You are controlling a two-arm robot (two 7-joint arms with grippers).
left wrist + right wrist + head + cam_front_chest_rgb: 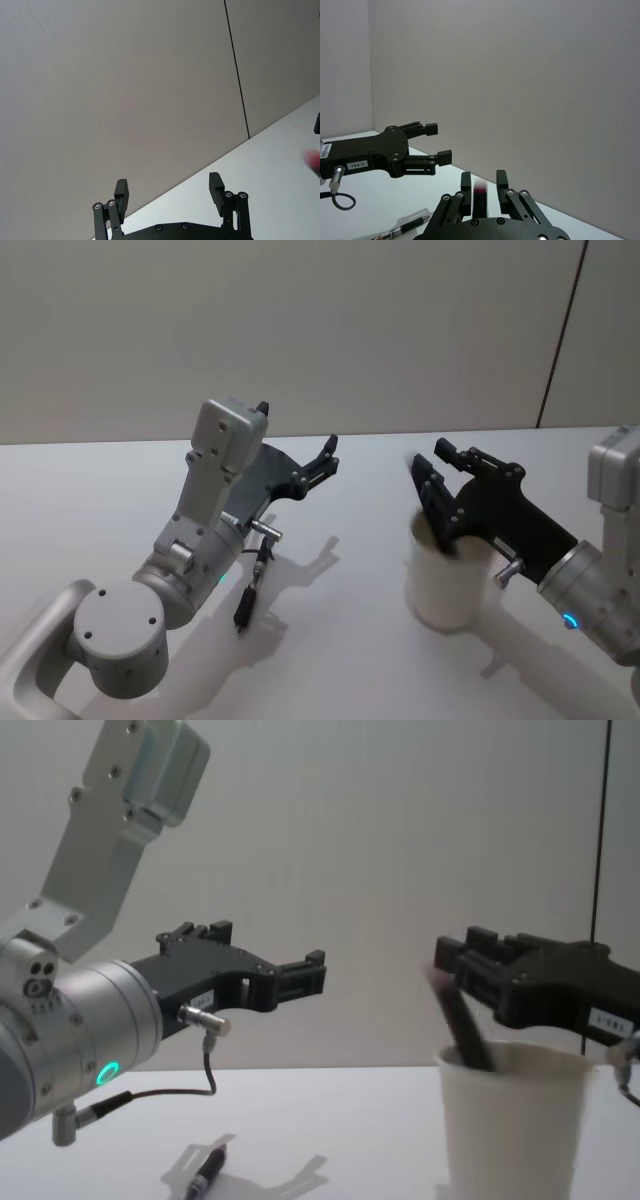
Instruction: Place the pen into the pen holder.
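The pen holder is an off-white paper cup standing on the table at the right. A dark pen with a reddish top leans inside it, its lower end in the cup and its top blurred. My right gripper hovers just over the rim with that pen's top between its fingers. A small gap shows beside the pen, so the gripper is slightly open. My left gripper is raised over the middle of the table, open and empty.
A second black pen lies flat on the white table under the left arm, also in the chest view and the right wrist view. A plain wall stands close behind the table's far edge.
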